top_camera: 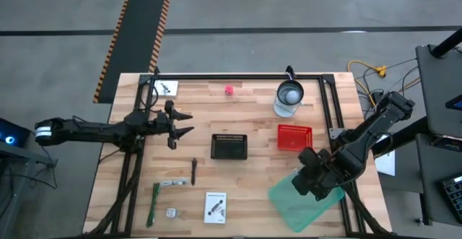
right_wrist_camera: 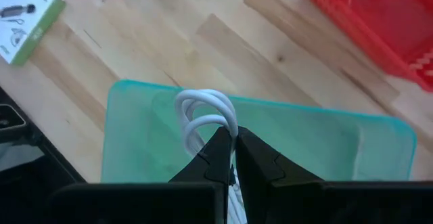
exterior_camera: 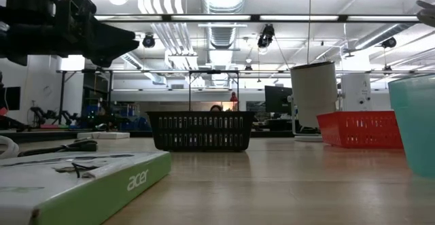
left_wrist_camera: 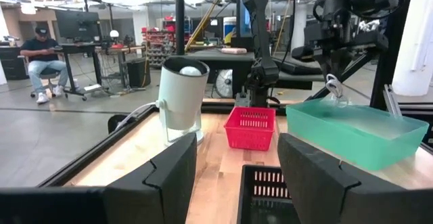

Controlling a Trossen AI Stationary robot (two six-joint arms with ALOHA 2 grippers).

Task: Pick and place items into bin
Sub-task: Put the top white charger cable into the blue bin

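My right gripper [right_wrist_camera: 230, 158] hangs over the green bin [right_wrist_camera: 325, 146] at the table's [top_camera: 253, 188] near right corner; its fingers are pinched on a looped white cable [right_wrist_camera: 203, 112], held above the bin's inside; my left gripper [top_camera: 175, 124] hovers over the table's left side, fingers spread, holding nothing, with the black basket [top_camera: 229, 146] just ahead of it; the red basket [top_camera: 294, 137] sits near the bin; the pink cube [top_camera: 229, 89] lies at the far edge; a white card [top_camera: 215, 206], the green strip [top_camera: 155, 203] and a dark stick [top_camera: 194, 172] lie along the near left.
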